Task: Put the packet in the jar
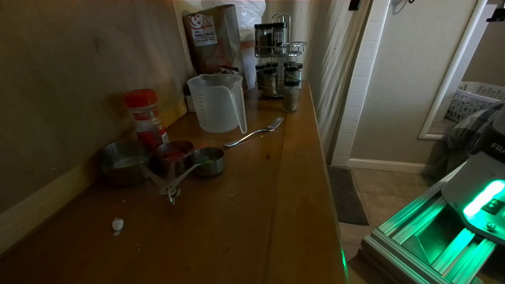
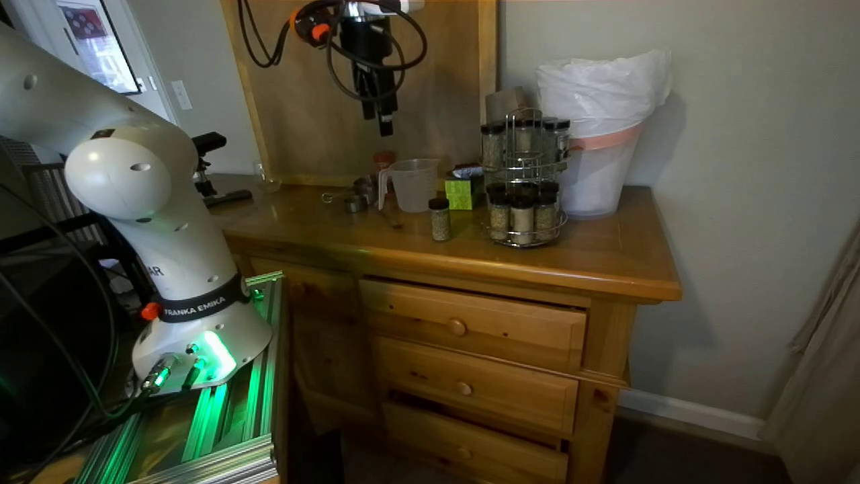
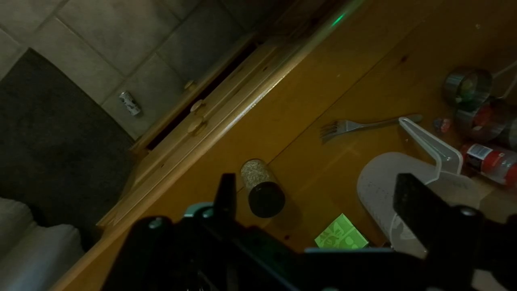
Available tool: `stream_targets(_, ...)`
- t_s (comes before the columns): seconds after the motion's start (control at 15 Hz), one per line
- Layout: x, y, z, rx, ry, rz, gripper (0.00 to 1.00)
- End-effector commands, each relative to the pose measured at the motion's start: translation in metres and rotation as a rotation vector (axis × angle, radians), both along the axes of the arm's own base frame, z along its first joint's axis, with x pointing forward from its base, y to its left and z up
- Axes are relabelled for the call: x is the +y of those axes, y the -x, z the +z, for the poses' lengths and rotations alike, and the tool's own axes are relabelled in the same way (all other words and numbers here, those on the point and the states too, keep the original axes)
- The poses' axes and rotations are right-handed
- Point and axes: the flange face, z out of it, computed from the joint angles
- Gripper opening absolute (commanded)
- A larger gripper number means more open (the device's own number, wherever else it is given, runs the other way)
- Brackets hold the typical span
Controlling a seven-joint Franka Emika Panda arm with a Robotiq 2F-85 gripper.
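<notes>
Wooden dresser, honey-brown; carries three drawers with round knobs, wide dark gap above the lowest. Upright wooden panel behind the dresser top. Wall, plain, grey; white baseboard along its foot. At upper left in an exterior view: light switch; bright window pane, white-framed. Pale curtain; hangs in folds at right edge. In the wrist view, dimly lit: grey tiled floor; dark mat laid flat on it.
</notes>
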Motion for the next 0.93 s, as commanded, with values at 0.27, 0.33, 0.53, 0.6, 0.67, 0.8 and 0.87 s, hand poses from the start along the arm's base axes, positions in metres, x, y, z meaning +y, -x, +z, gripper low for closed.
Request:
stream_targets(0.27,-0.004,-0.009,0.006,-0.087,0.078,-0.026,1.0)
stream_targets(0.33,-0.007,-0.013,0.007,-0.115,0.093,-0.024,1.0)
stream_targets(0.53,-0.021,-0.028,0.009,-0.214,0.125,-0.014,1.0)
stream_targets(0.6,-0.028,-0.037,0.011,-0.267,0.114,-0.024,1.0)
stream_targets(0.67,-0.032,-0.045,0.012,-0.307,0.104,-0.036,1.0)
stream_targets(0.8,-0.032,-0.067,0.01,-0.379,0.081,-0.069,1.0)
stream_targets(0.87,-0.028,-0.079,0.004,-0.398,0.066,-0.066,1.0)
